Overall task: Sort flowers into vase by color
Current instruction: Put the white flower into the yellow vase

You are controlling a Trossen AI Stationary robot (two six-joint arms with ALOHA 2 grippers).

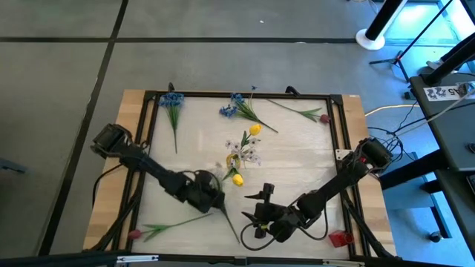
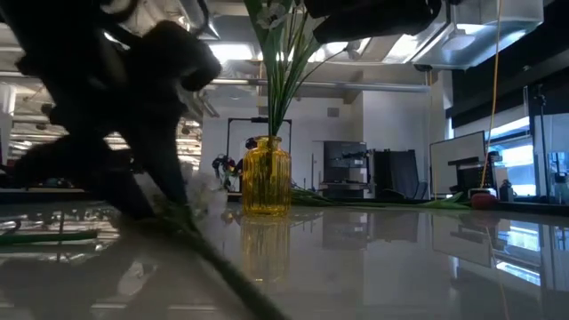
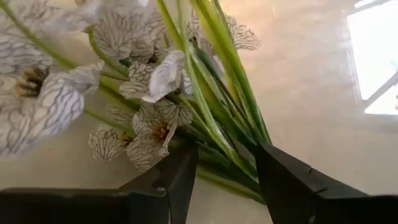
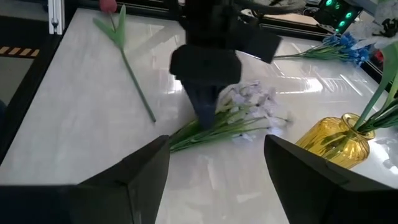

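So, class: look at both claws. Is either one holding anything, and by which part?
The left claw is part open around the white flower sprig's green stems, not yet gripping them, just below the blooms. The right claw is open and holds nothing.

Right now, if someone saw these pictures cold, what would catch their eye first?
Probably the yellow glass vase at mid-table, with green stems rising from it. Next, the left gripper, its jaws part open around the stems of a white-lavender flower bunch lying beside the vase. Blue flowers lie along the far edge.
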